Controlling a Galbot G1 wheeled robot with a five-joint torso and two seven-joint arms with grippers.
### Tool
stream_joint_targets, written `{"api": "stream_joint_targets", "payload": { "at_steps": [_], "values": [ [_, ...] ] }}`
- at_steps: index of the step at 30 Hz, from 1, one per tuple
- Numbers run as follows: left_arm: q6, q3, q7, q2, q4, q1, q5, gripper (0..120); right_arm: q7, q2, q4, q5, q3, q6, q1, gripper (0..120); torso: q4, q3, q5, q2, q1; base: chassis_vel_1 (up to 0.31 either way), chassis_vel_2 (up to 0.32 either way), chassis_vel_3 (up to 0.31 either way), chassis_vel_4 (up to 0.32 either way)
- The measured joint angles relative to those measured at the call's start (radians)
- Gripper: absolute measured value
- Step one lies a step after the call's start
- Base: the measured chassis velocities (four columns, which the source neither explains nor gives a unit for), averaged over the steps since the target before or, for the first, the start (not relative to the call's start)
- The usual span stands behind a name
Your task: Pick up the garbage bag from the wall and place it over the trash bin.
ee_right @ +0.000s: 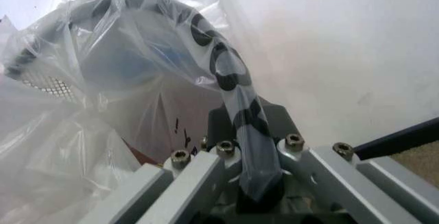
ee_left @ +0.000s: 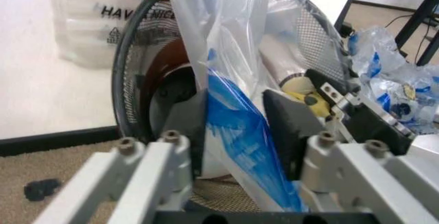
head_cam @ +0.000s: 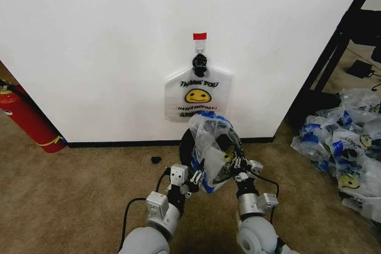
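Note:
The garbage bag point(head_cam: 209, 137), thin see-through plastic with blue patches, is stretched between both grippers above the trash bin point(head_cam: 186, 147), a dark mesh bin standing against the wall point(head_cam: 89, 46). My left gripper point(head_cam: 196, 176) is closing on the bag's blue-patched edge point(ee_left: 237, 131) at the bin's near left side. My right gripper point(head_cam: 239, 163) is shut on the bag's printed edge point(ee_right: 250, 147) at the near right side. In the left wrist view the bin's rim point(ee_left: 127, 75) curves behind the bag. Plastic point(ee_right: 103, 54) drapes over the rim in the right wrist view.
Another smiley "THANK YOU" bag point(head_cam: 197, 94) hangs from the hook point(head_cam: 199, 60) under a red tape strip point(head_cam: 199, 35). A red fire extinguisher point(head_cam: 27, 120) leans at the left. A heap of bags point(head_cam: 345, 141) lies at the right, beside a black frame point(head_cam: 333, 46). A small black object point(head_cam: 156, 160) lies on the carpet.

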Motion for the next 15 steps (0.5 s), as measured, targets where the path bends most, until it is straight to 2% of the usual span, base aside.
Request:
{"api": "stream_joint_targets", "payload": {
  "at_steps": [1,7,15],
  "values": [
    [0.0,0.0,0.0,0.0,0.0,0.0,0.0,27,0.0,0.0,0.0,0.0,0.0,0.0,0.0,0,0.0,0.0,0.0,0.0,0.0,0.0,0.0,0.0,0.0],
    [0.001,-0.001,0.015,0.005,-0.001,-0.008,-0.059,1,0.0,0.0,-0.003,0.022,-0.003,-0.007,0.022,0,-0.0001,0.0,-0.0001,0.0,0.0,0.0,0.0,0.0,0.0],
    [-0.034,-0.043,0.024,0.028,0.008,-0.005,-0.072,0,0.001,-0.013,0.025,0.09,0.008,-0.034,0.029,0,-0.0001,0.0,0.0,0.0,0.0,0.0,0.0,0.0,0.0]
  ]
}}
